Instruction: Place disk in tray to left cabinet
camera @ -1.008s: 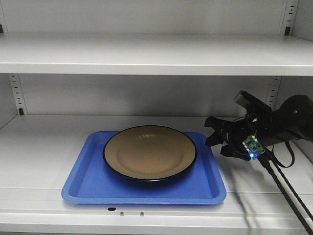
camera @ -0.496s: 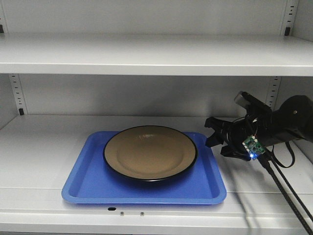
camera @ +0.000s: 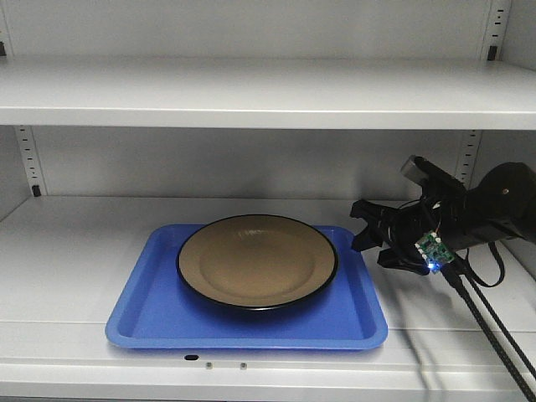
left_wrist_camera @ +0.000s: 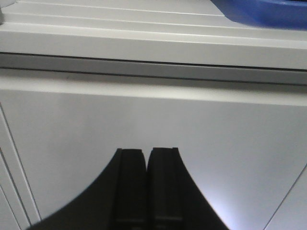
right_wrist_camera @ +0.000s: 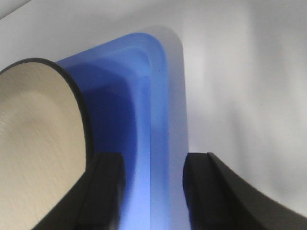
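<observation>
The beige disk (camera: 255,261) with a black rim lies flat in the blue tray (camera: 151,314), which rests on the lower shelf of the grey-white cabinet (camera: 75,243). My right gripper (camera: 362,236) is open and empty at the tray's right rim. In the right wrist view its fingers (right_wrist_camera: 106,182) straddle the blue tray rim (right_wrist_camera: 156,120), with the disk (right_wrist_camera: 33,143) to the left. My left gripper (left_wrist_camera: 146,152) is shut and empty, below the shelf's front edge, with a corner of the tray (left_wrist_camera: 259,12) above it.
An upper shelf (camera: 268,92) hangs above the tray. Slotted rails (camera: 29,163) stand at the back corners. My right arm's cables (camera: 486,327) run down to the lower right. A pale panel (left_wrist_camera: 153,124) fills the left wrist view.
</observation>
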### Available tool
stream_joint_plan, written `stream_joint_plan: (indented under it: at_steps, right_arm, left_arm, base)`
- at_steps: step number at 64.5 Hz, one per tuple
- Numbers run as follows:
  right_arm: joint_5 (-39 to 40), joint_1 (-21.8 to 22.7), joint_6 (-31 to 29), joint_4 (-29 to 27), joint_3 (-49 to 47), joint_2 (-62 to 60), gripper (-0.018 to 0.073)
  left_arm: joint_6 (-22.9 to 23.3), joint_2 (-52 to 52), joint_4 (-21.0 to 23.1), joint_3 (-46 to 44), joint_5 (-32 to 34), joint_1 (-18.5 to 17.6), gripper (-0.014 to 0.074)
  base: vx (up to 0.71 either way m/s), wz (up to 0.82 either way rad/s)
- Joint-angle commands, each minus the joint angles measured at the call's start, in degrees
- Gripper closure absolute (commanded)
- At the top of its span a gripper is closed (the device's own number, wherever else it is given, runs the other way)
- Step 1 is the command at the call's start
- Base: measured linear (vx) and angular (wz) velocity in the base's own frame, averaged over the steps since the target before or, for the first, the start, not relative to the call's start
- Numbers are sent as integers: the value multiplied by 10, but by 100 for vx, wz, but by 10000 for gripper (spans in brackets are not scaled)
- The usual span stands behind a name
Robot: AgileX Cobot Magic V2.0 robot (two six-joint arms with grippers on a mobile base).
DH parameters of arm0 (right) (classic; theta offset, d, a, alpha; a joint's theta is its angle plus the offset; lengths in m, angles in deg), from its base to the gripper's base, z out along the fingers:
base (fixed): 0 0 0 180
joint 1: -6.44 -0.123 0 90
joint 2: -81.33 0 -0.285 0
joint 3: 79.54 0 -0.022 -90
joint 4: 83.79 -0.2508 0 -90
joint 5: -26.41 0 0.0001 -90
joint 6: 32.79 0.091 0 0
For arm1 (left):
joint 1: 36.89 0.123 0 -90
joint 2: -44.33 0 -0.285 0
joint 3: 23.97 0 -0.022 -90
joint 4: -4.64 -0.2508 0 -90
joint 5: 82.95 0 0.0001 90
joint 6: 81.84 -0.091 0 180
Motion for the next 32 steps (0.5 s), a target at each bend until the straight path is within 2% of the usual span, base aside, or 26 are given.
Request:
stream_joint_plan:
  at_steps: [1, 19, 24, 32]
  right_arm:
    - [31, 1, -4, -15, -19, -33, 185]
    - [28, 2, -23, 3, 10, -70, 185]
    - [68, 2, -23, 4, 77, -112, 188]
    - [179, 0, -23, 7, 251, -220, 213]
  left_arm:
    - [2, -3, 2, 11, 46, -1, 603]
    - [2, -3, 2, 11, 46, -1, 603]
    - [2, -3, 2, 11, 46, -1, 603]
    - [2, -3, 2, 11, 46, -1, 603]
  base:
    - [0, 0]
    - [0, 0]
    - [0, 0]
    - [0, 0]
